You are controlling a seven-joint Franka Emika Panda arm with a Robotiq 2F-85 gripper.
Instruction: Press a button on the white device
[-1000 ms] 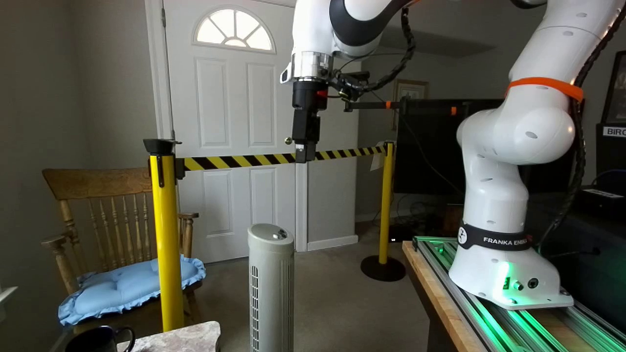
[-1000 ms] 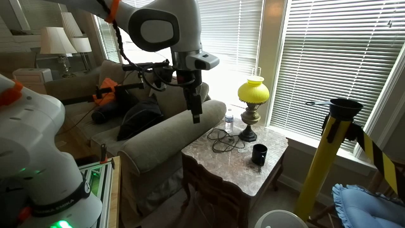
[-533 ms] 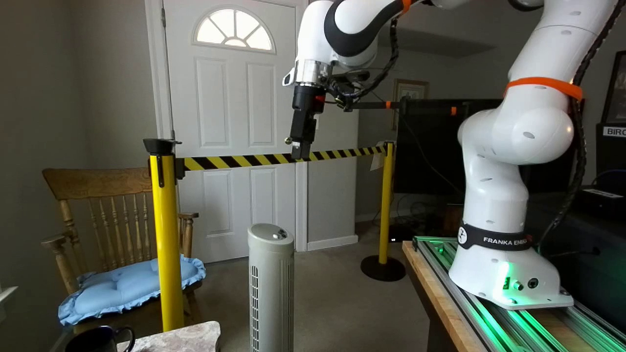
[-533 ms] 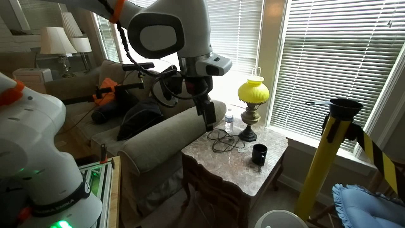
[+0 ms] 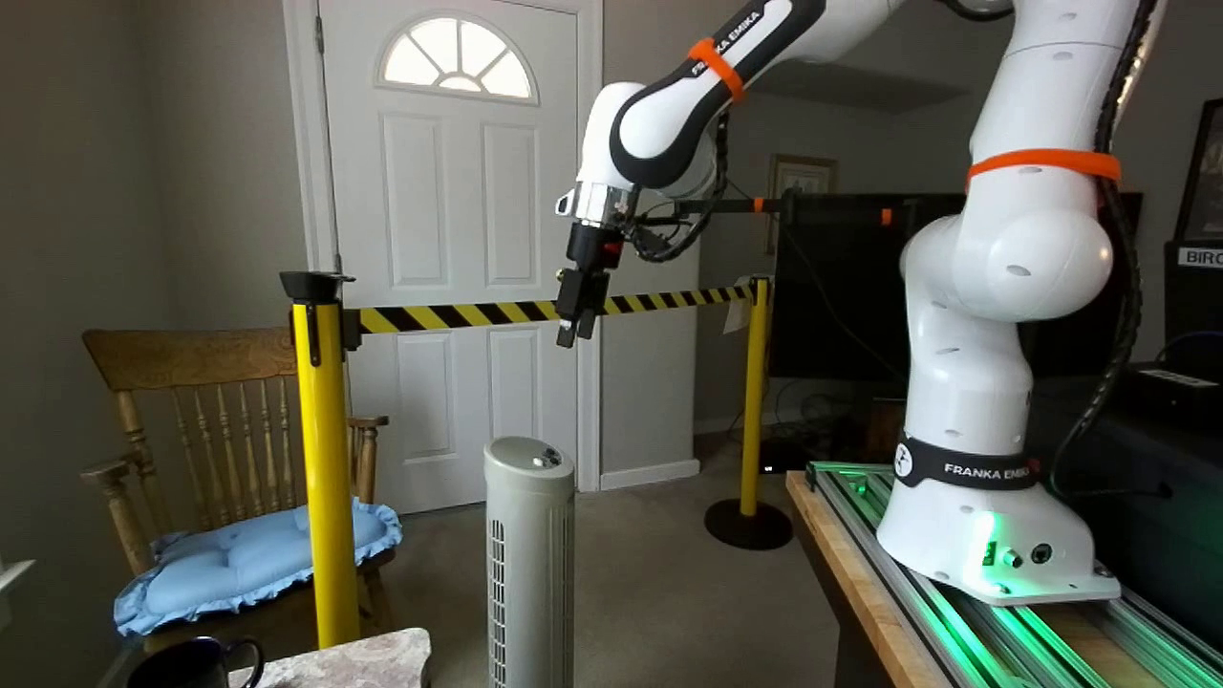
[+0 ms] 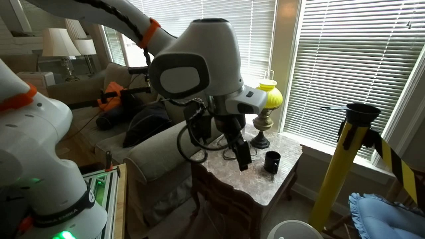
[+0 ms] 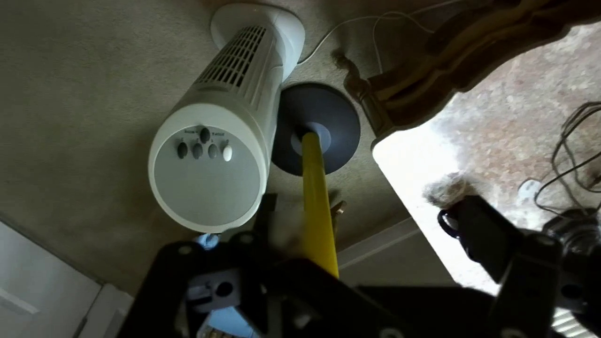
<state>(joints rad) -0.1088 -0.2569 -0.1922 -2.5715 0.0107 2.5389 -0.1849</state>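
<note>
Clearly, the tool (image 5: 575, 334) is spread wide — from the wrist, its fingers (image 7: 495, 237) stand well apart, with nothing gripped between them. Past that gap lie a yellow post (image 7: 315, 197), some carpet (image 7: 94, 117) and the bright edge of the stone-topped surface (image 6: 252, 186). In an exterior view the tool hangs in open air, fingers pointing down and leaning a little, touching nothing.

The white device (image 5: 530, 592), a slim tower with a slatted grille (image 5: 497, 583), stands upright on the carpet, near the post and the surface. Its round top (image 5: 516, 452) lies lower than the tool, with a plain gap between — so the two are apart. Seen from the wrist, the grey panel (image 7: 206, 188) on that top carries five oval buttons (image 7: 197, 150) toward one edge: four in a row, shading from near-black to white, and a dark one just beside the row. The lettering around them is too small to read.

On the surface stand a black mug (image 6: 270, 162) and a lamp (image 6: 263, 123) with a yellow shade (image 6: 274, 97); in the wrist view one finger partly covers the mug.
</note>
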